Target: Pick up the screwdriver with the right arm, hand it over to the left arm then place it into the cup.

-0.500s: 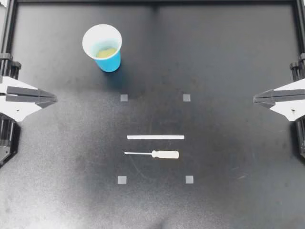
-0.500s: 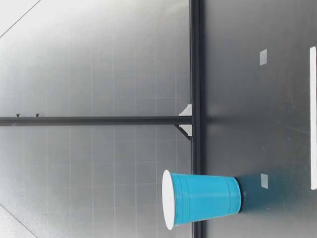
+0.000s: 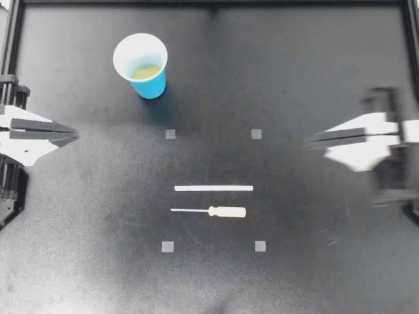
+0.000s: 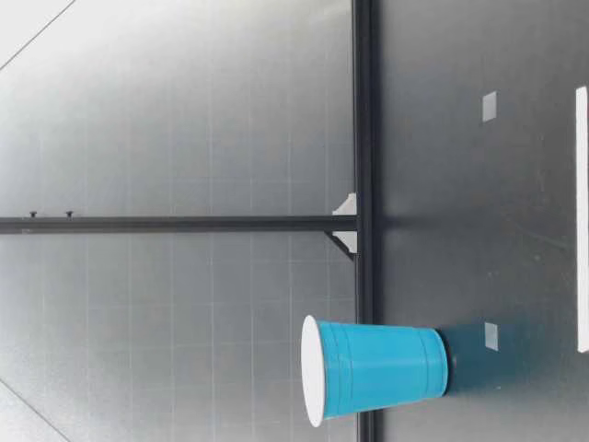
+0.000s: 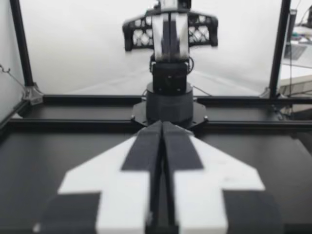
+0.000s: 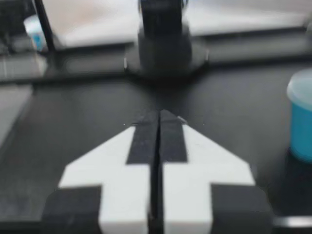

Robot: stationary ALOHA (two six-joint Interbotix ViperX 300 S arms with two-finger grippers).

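Note:
A screwdriver (image 3: 209, 211) with a pale handle and thin shaft lies flat on the black table, just below a white strip (image 3: 213, 188). A blue cup (image 3: 143, 65) with a white rim stands upright at the back left; the low view shows the cup (image 4: 373, 371) too. My right gripper (image 3: 311, 140) is shut and empty, out over the table well to the right of the screwdriver. My left gripper (image 3: 73, 137) is shut and empty at the left edge. In the right wrist view the shut fingers (image 6: 159, 127) point across the table, with the cup (image 6: 302, 117) off to one side.
Small grey square markers (image 3: 170, 135) (image 3: 260, 246) frame the middle of the table. Black frame rails (image 3: 209, 4) run along the back and sides. In the left wrist view the base of the other arm (image 5: 169, 92) stands straight ahead.
My right arm has swung inward from the right edge toward the middle of the table. The left arm, the screwdriver and the cup have stayed put.

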